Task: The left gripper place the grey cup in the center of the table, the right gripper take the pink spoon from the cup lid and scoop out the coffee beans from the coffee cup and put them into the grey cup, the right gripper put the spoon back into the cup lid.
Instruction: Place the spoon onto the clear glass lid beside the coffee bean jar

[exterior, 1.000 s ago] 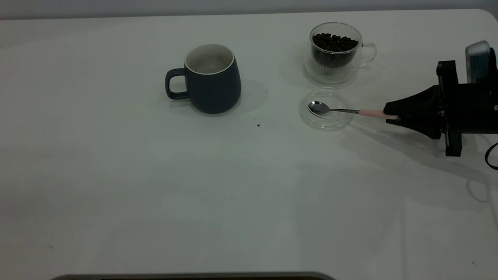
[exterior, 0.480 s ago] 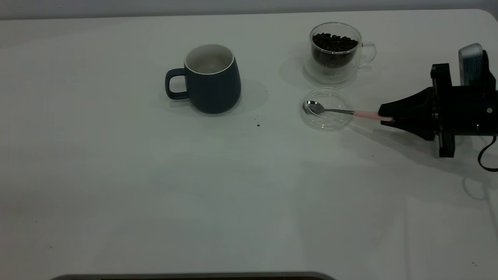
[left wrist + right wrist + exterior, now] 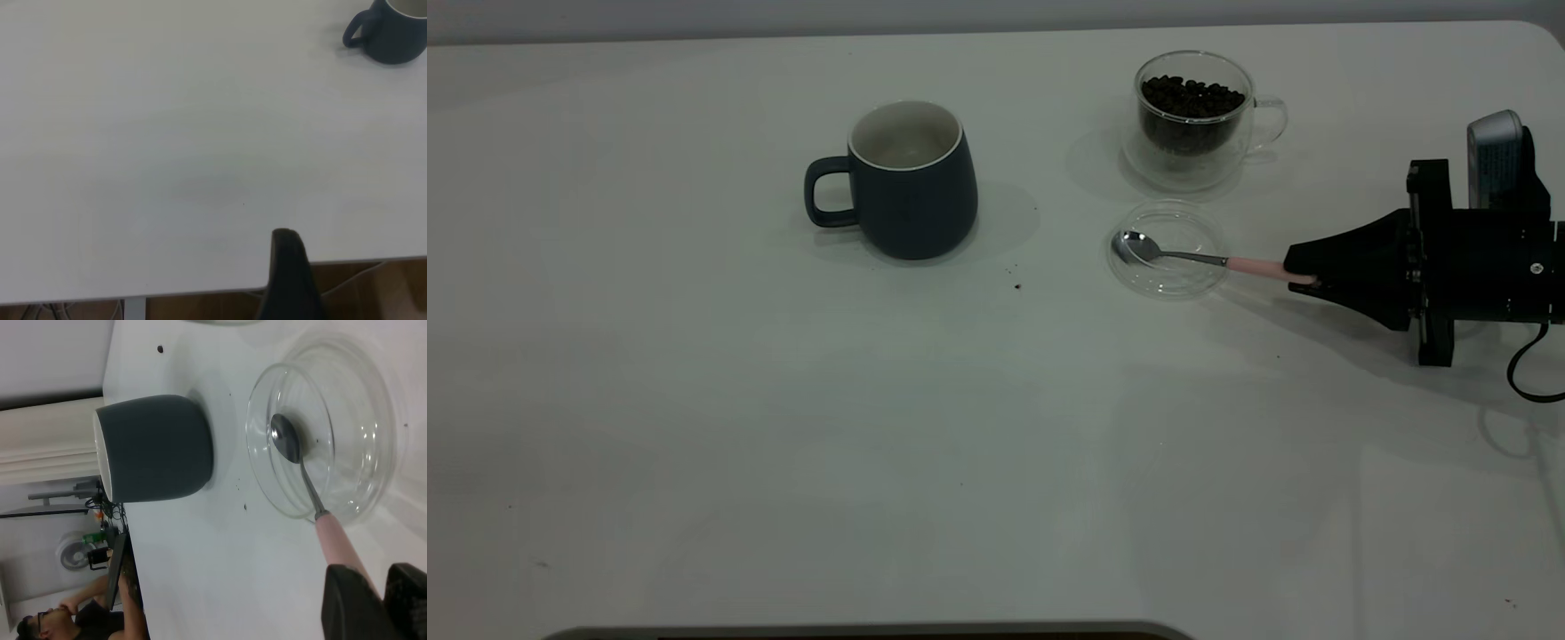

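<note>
The grey cup stands upright at the table's middle back, handle to the left, and shows in both wrist views. My right gripper is shut on the pink spoon's handle. The spoon's metal bowl sits over the left part of the cup lid. Behind the lid stands the coffee cup holding coffee beans. My left gripper is parked over the table's edge, far from the grey cup.
A few dark specks lie on the table between the grey cup and the lid. A person sits beyond the table's far side in the right wrist view.
My right gripper has moved left with the spoon. The spoon's bowl has shifted slightly further toward the lid's left rim. Cups and lid have stayed put.
</note>
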`<action>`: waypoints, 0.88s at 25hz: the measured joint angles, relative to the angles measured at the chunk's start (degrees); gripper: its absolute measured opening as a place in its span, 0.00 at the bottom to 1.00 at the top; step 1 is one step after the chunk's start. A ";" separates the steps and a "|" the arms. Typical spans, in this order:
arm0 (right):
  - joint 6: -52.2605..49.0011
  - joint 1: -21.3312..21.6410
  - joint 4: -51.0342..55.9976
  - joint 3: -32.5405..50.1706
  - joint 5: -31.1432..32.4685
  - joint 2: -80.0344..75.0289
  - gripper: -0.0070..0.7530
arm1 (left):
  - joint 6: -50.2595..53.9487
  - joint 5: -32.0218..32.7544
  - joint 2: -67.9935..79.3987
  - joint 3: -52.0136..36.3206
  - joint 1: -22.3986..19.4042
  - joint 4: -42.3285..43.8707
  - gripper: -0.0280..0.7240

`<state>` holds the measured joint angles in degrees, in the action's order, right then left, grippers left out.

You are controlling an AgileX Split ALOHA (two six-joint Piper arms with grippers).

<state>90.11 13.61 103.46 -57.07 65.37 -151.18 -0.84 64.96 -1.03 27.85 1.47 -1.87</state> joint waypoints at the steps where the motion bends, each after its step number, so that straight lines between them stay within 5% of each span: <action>1: 0.00 0.00 0.00 0.00 0.00 0.00 0.18 | 0.00 0.00 0.00 0.00 0.00 0.00 0.79; 11: 0.00 0.00 0.00 0.00 -0.10 0.00 0.67 | 0.00 0.00 0.00 0.00 0.00 0.00 0.79; 18: -1.68 2.96 -3.24 0.00 -0.52 2.37 0.73 | 0.00 0.00 0.00 0.00 0.00 0.00 0.79; 22: -11.21 6.04 -13.40 0.00 -5.43 7.84 0.73 | 0.00 0.00 0.00 0.00 0.00 0.00 0.79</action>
<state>78.89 19.65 90.06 -57.07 59.94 -143.34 -0.84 64.96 -1.03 27.85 1.47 -1.87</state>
